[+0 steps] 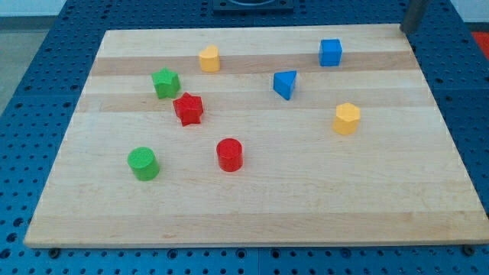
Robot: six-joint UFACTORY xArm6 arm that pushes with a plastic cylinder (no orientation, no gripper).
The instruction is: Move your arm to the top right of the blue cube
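The blue cube (pixel 330 53) sits near the view's top right of the wooden board (pixel 252 206). My tip (pixel 406 30) shows at the view's top right corner, at the board's far right edge, up and to the right of the blue cube and well apart from it. A blue triangular block (pixel 284 84) lies below and left of the cube.
A yellow block (pixel 209 58) is at top centre-left, a green star-like block (pixel 166 83) and a red star-like block (pixel 188 109) at left, a green cylinder (pixel 143 163) and a red cylinder (pixel 229 154) lower, a yellow hexagonal block (pixel 347 118) at right.
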